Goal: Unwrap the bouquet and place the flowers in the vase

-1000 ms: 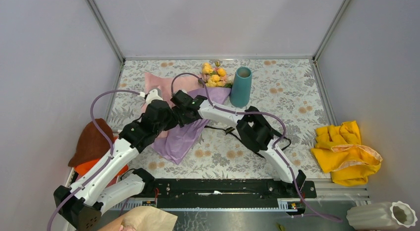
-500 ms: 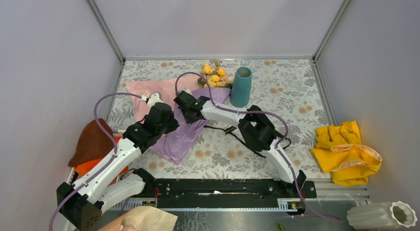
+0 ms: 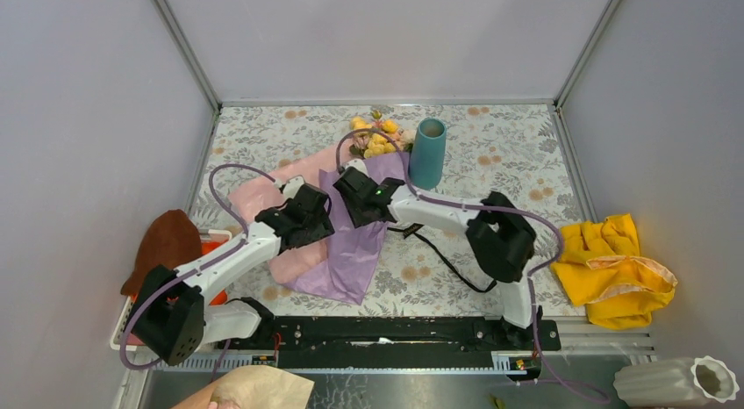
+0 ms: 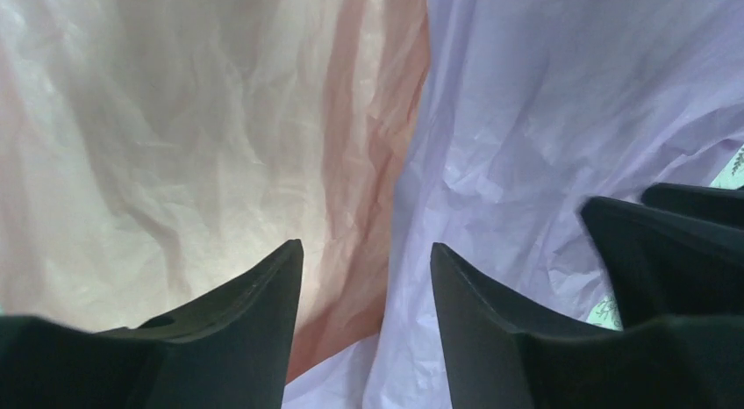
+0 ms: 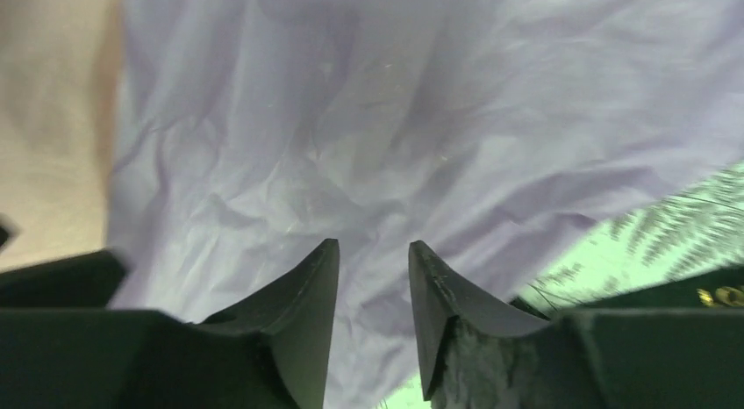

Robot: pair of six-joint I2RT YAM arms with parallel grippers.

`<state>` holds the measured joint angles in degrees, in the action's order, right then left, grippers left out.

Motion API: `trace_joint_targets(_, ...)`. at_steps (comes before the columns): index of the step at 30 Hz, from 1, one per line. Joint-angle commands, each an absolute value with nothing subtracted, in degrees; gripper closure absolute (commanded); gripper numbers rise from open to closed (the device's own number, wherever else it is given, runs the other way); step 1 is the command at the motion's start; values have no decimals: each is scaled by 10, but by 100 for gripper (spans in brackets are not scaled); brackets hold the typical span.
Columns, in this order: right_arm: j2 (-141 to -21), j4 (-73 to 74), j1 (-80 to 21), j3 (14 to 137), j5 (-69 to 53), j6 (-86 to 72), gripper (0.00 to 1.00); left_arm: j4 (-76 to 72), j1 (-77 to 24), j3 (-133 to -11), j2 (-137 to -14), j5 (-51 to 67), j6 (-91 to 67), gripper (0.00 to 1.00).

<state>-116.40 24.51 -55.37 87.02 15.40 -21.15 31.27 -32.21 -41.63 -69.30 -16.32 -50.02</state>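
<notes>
Step in hand: unwrapping. The bouquet lies opened on the table, its lilac sheet spread beside the pink one. The flowers are at its far end, just beside the upright vase; none are in the vase.

Left hand: fingers partly apart, nothing between them, over the seam of pink and lilac paper. Right hand: narrower gap, likewise empty, over lilac paper.

Next move, as judged: free the stems from the paper and grip them low.

Only the wrist views show the finger gaps; only the top view shows flowers and vase
</notes>
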Motion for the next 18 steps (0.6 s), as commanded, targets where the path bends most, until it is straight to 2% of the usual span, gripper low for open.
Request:
trace_joint_targets(1, -1037, 218, -551, 857, 209, -196, 53, 245, -322, -403, -706, -130, -513, 34)
trace_joint_targets(6, -975, 195, -551, 827, 231, -183, 44, 217, -314, -390, -737, -91, -522, 31)
trace_joint_targets(18, -949, 194, -551, 803, 233, -191, 44, 151, -314, -349, -765, -87, -512, 39)
